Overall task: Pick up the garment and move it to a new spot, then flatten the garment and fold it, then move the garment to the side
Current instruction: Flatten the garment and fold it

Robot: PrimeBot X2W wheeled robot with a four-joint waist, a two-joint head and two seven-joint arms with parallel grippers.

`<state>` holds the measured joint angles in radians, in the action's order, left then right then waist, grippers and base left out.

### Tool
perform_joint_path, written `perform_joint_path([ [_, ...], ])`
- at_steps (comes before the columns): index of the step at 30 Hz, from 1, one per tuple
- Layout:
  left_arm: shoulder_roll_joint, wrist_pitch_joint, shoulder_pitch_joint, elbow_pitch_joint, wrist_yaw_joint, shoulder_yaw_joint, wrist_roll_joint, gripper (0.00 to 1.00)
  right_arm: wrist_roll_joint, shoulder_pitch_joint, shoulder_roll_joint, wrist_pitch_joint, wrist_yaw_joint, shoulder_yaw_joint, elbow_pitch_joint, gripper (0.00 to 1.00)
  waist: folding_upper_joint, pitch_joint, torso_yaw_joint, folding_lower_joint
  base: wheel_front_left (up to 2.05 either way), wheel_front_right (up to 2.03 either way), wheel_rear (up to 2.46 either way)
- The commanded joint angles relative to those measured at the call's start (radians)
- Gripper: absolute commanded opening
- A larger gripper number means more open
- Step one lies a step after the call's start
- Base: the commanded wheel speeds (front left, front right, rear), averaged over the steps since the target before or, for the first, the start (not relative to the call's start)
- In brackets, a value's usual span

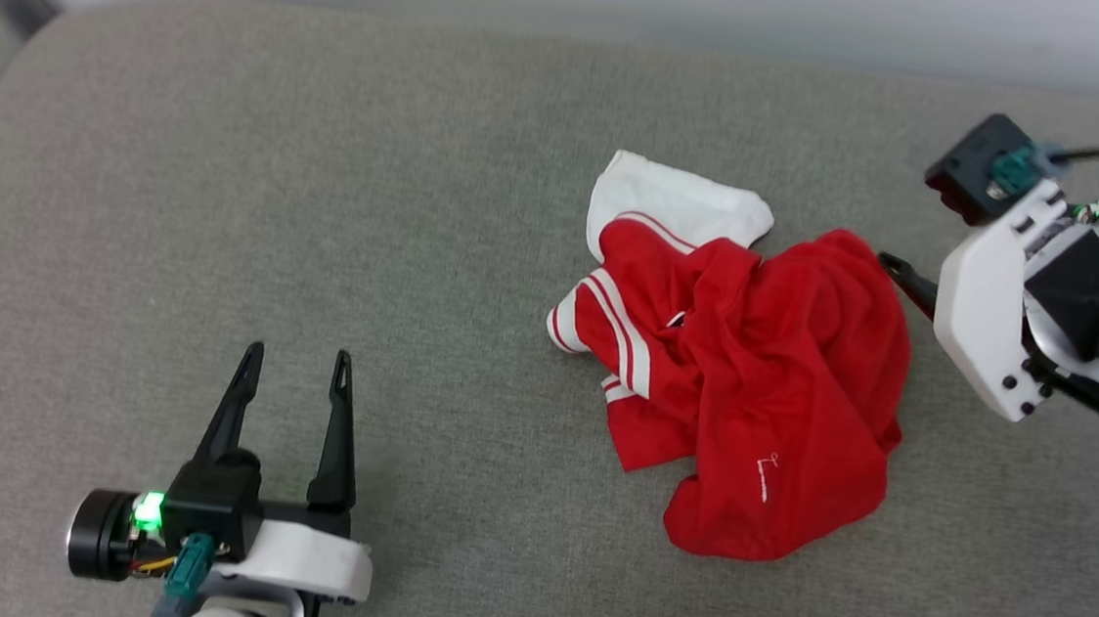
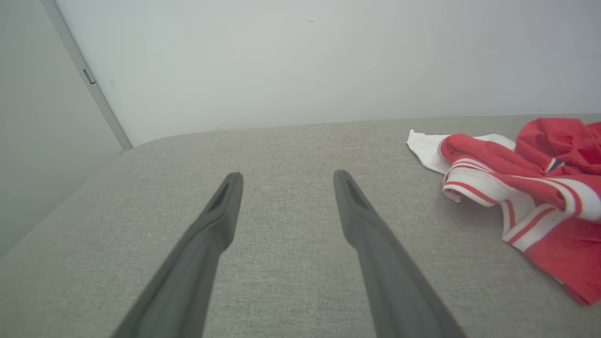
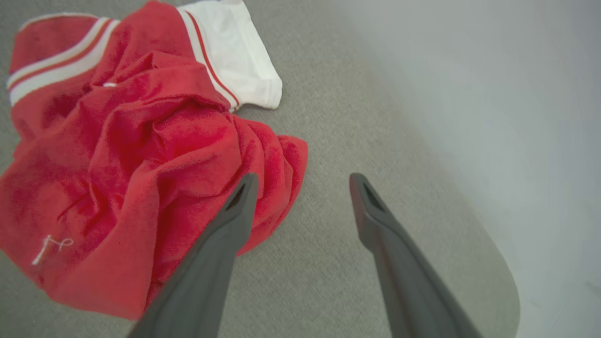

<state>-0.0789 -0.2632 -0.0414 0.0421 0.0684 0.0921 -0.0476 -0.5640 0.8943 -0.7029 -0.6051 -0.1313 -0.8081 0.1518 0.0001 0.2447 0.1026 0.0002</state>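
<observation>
Jaws wide apart both sides; illegible small white script (image 1: 767,475) on crumpled garment (image 1: 801,348)

Padded bench (image 1: 255,187) in grey woven fabric with rounded corners. Plain pale grey-white wall (image 2: 291,61) right behind its far edge. Slim grey metal strip (image 2: 96,91) runs up the wall at the left corner. Soft, even light.

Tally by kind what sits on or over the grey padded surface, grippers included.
Garment: 1, the garment, red with white sleeves and striped trim, lying crumpled.
Grippers: 2, the left gripper and the right gripper, both open and holding nothing.
Total: 3
</observation>
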Motion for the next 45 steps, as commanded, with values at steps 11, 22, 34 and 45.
perform_joint_path([
  [11,0.021,-0.002,-0.107,-0.032,-0.009,0.028,-0.001,1.0,-0.224,0.275,-0.049,-0.322,0.001,-0.341,0.062,1.0,-0.0001,0.17,0.051,-0.0002,0.0,0.0,0.0],
  [22,0.028,-0.002,-0.13,-0.045,0.004,0.037,-0.009,1.0,-0.29,0.195,-0.012,-0.286,0.001,-0.491,0.165,1.0,-0.0001,0.216,0.075,-0.0002,0.0,0.0,0.0],
  [34,0.028,-0.002,-0.065,-0.011,-0.004,0.0,0.01,1.0,-0.28,0.282,-0.066,-0.111,0.001,-0.472,0.092,0.0,-0.0001,0.082,0.024,-0.0002,0.0,0.0,0.0],
  [45,0.025,-0.002,0.023,-0.017,-0.008,-0.032,0.02,1.0,-0.367,0.109,-0.37,-0.01,0.001,-0.474,-0.201,0.0,-0.0001,-0.035,-0.051,-0.0002,0.0,0.0,0.0],
])
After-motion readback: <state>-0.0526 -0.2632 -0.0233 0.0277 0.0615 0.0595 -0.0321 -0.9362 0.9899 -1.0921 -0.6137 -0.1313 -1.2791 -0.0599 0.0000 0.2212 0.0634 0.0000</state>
